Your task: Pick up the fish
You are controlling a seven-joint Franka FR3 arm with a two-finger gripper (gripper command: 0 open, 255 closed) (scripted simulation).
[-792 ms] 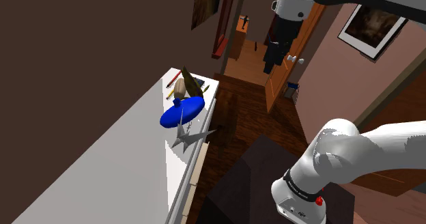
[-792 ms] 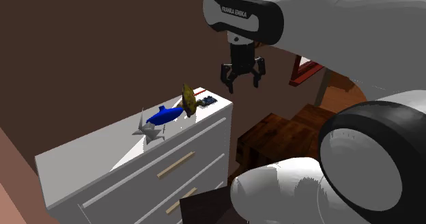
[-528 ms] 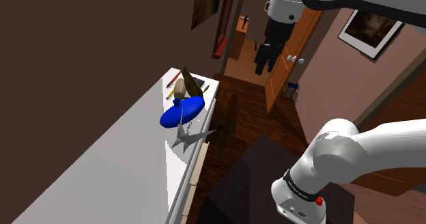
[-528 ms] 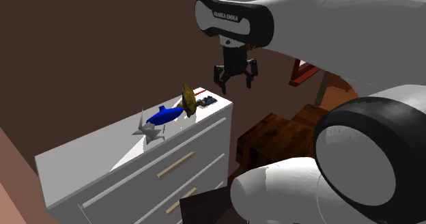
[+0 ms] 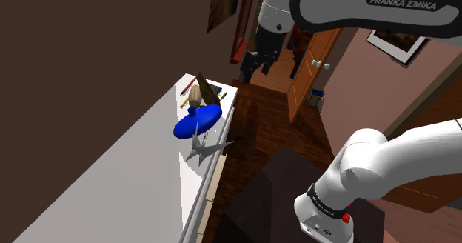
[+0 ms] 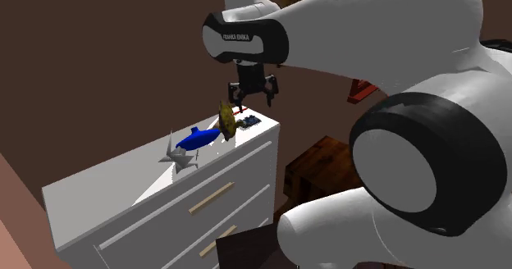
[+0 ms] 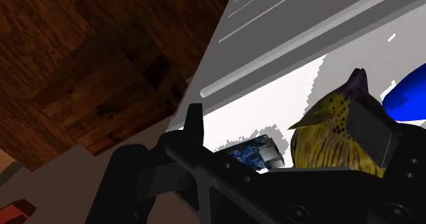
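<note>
The fish [image 5: 198,93], yellow-brown with dark spots, stands upright near the far end of the white dresser top [image 5: 133,175]. It is also in the second exterior view [image 6: 227,120] and the wrist view [image 7: 334,144]. My black gripper [image 5: 255,61] hangs open in the air above the dresser's end, a little above and beyond the fish and not touching it. In the second exterior view the gripper [image 6: 252,95] sits just above the fish's top. In the wrist view the gripper [image 7: 283,130] has its fingers apart, and one finger [image 7: 374,132] covers part of the fish.
A blue rounded object [image 5: 198,121] lies right beside the fish, and a grey spiky figure [image 5: 204,147] lies beyond it. A small blue patterned card [image 6: 249,121] and pencils [image 5: 187,92] lie at the dresser's end. The dresser edge drops to a wooden floor [image 5: 274,130].
The gripper has swung toward the shoulder view's left, from over the floor by the door to above the dresser's far end near the fish. It stayed open. The objects have not moved.
</note>
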